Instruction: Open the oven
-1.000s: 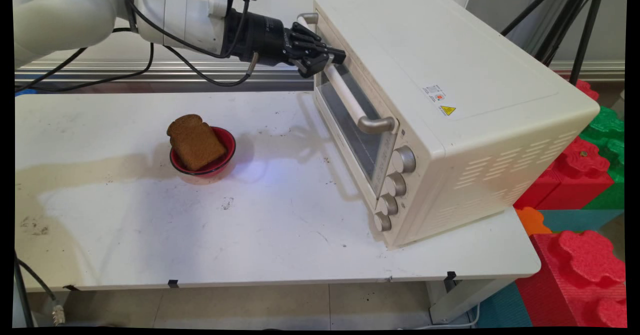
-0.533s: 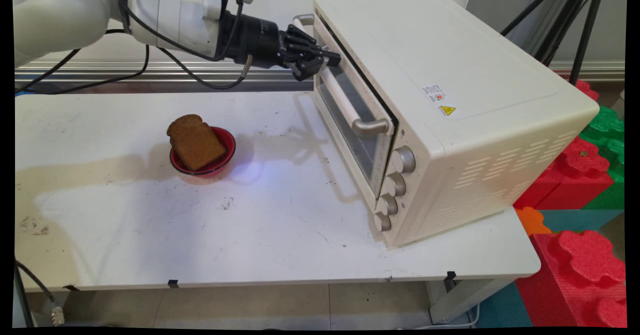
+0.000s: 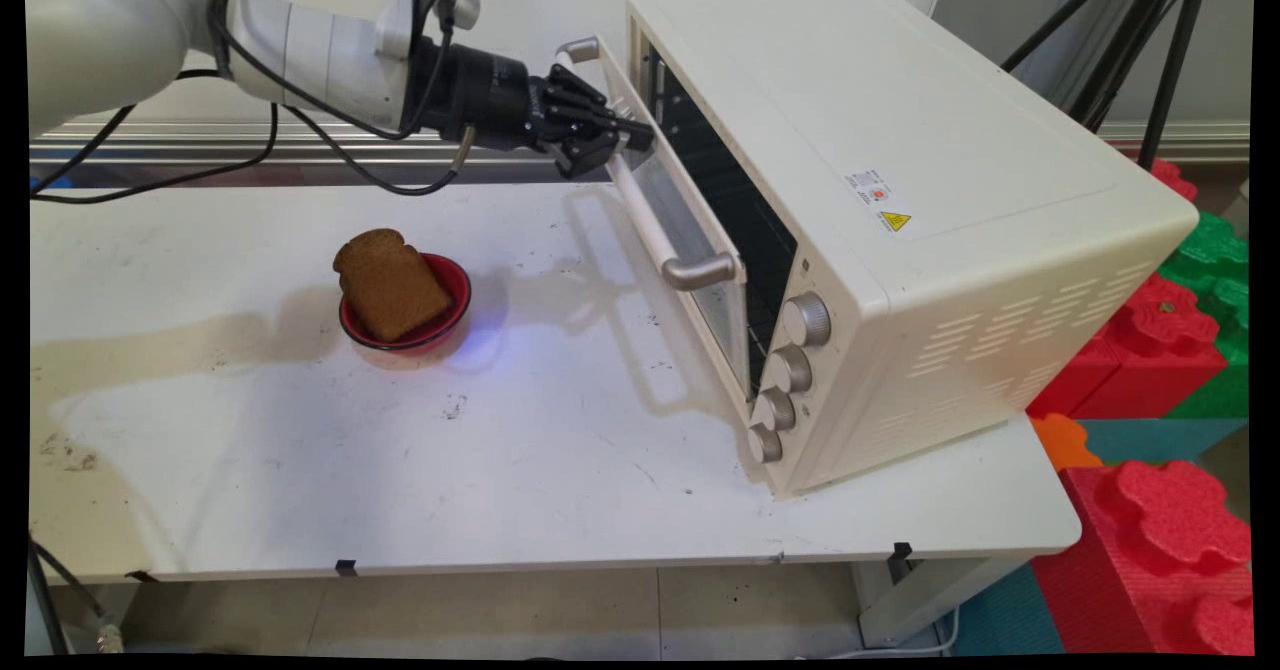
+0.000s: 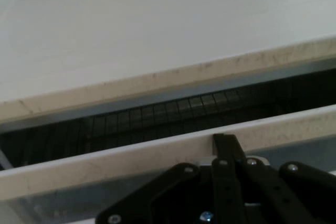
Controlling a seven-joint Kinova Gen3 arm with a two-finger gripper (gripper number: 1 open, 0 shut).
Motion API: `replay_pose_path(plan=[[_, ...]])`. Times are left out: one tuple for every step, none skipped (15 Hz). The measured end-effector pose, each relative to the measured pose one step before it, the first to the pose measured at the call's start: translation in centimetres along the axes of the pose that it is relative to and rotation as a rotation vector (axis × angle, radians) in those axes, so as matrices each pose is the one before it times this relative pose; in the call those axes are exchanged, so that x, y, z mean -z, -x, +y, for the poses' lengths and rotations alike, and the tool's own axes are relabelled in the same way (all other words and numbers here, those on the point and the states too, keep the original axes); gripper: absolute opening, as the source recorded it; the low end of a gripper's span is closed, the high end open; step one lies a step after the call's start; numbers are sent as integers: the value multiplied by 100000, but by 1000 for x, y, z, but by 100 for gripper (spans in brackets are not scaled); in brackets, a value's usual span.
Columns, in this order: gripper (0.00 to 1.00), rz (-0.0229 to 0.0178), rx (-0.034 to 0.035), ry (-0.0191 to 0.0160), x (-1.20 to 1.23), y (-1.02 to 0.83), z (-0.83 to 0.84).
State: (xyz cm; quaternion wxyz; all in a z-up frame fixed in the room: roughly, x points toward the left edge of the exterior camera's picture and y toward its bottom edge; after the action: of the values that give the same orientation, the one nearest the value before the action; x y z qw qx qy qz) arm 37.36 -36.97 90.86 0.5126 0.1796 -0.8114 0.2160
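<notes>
A cream toaster oven point(image 3: 900, 200) stands on the right of the white table point(image 3: 300, 450). Its glass door point(image 3: 700, 260) is tilted partly open from the top, showing the dark inside. My black gripper point(image 3: 625, 140) is shut on the middle of the door's long handle point(image 3: 650, 225). In the hand view the gripper point(image 4: 226, 153) reaches over the door's top edge point(image 4: 105, 163), with the wire rack point(image 4: 157, 116) behind it and the oven's top point(image 4: 157, 35) above. A brown slice of bread point(image 3: 390, 285) leans in a red bowl point(image 3: 455, 295) left of the oven.
Four knobs point(image 3: 790, 370) run down the oven's front right side. Red and green foam blocks point(image 3: 1160, 350) are stacked off the table's right end. Black tripod legs point(image 3: 1160, 40) stand behind the oven. Black cables point(image 3: 250, 140) hang from the arm.
The gripper has pulled back to the left with the handle, and the oven door has swung from shut to partly open. The bread and bowl have not moved.
</notes>
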Motion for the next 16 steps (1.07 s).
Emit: replay_pose_path(plan=[[0, -387, -322, 209, 213, 220, 43], [0, -259, -245, 307, 84, 138, 12], [0, -464, -326, 241, 219, 241, 54], [0, -633, -398, 95, 347, 334, 69], [0, -615, -486, 208, 282, 317, 33], [0, -540, -434, 240, 233, 278, 26], [0, -362, -291, 211, 136, 183, 19], [0, -520, -373, 258, 206, 275, 30], [0, -526, -235, 131, 242, 275, 60], [0, -476, -273, 243, 166, 241, 41], [0, -419, -150, 125, 187, 226, 57], [0, -584, -304, 296, 187, 295, 58], [0, -409, -174, 241, 122, 205, 41], [0, -589, -270, 308, 177, 299, 65], [0, -445, -98, 65, 204, 249, 61], [0, -632, -215, 306, 176, 314, 68]])
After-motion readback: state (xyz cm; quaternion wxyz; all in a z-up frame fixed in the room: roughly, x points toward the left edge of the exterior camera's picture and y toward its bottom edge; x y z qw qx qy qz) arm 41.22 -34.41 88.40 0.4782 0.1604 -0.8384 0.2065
